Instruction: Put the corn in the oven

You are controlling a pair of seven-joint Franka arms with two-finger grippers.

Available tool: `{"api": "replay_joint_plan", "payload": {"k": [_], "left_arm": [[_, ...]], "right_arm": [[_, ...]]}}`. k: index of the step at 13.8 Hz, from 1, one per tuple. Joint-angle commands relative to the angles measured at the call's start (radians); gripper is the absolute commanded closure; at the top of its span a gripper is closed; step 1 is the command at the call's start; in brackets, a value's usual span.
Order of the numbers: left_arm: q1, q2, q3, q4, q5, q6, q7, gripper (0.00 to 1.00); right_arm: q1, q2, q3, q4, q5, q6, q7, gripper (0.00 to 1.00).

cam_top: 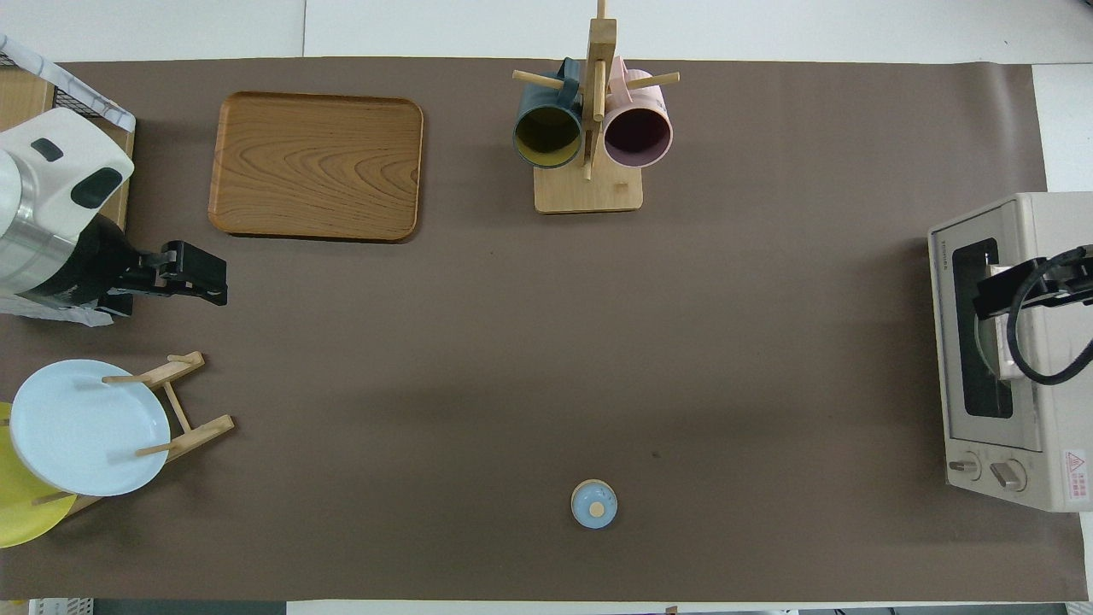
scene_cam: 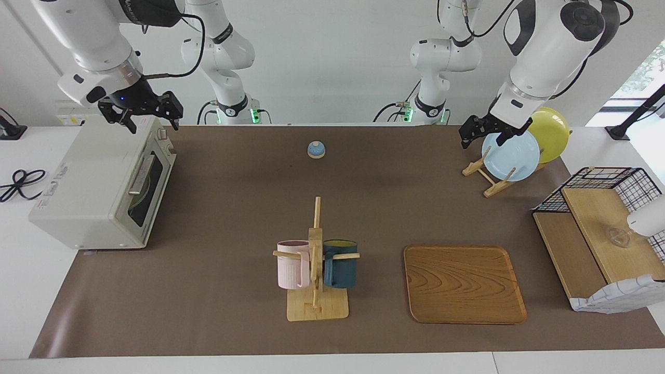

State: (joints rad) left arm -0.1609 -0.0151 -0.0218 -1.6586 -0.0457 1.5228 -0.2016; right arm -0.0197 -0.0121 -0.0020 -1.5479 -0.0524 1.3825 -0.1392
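Boxy off-white toaster oven point(scene_cam: 98, 189) sits at right arm's end of table, dark glass door shut. Corn not visible in either view; cannot tell where it is. Right gripper point(scene_cam: 150, 117) hangs over the oven's top, fingers spread, empty. Left gripper point(scene_cam: 486, 136) hovers to one side of the pale blue round plate point(scene_cam: 511, 156) in its wooden rack, fingers apart, holding nothing.

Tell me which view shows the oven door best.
The facing view: the oven shows its shut glass door at an angle, with the bar handle and something yellowish-green dimly inside. The overhead view looks down on the door, and the right gripper above covers part of it.
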Motion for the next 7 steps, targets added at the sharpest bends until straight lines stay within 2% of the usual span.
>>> {"api": "replay_joint_plan", "payload": {"k": [1,7], "left_arm": [[0.012,-0.014,-0.004,-0.007,-0.011,-0.001,0.004,0.00],[0.012,-0.014,-0.004,-0.009,-0.011,-0.001,0.004,0.00]], "right_arm": [[-0.009,0.000,0.002,0.005,0.023,0.022,0.012,0.00],[-0.013,0.001,0.002,0.011,0.022,0.042,0.013,0.00]]}}
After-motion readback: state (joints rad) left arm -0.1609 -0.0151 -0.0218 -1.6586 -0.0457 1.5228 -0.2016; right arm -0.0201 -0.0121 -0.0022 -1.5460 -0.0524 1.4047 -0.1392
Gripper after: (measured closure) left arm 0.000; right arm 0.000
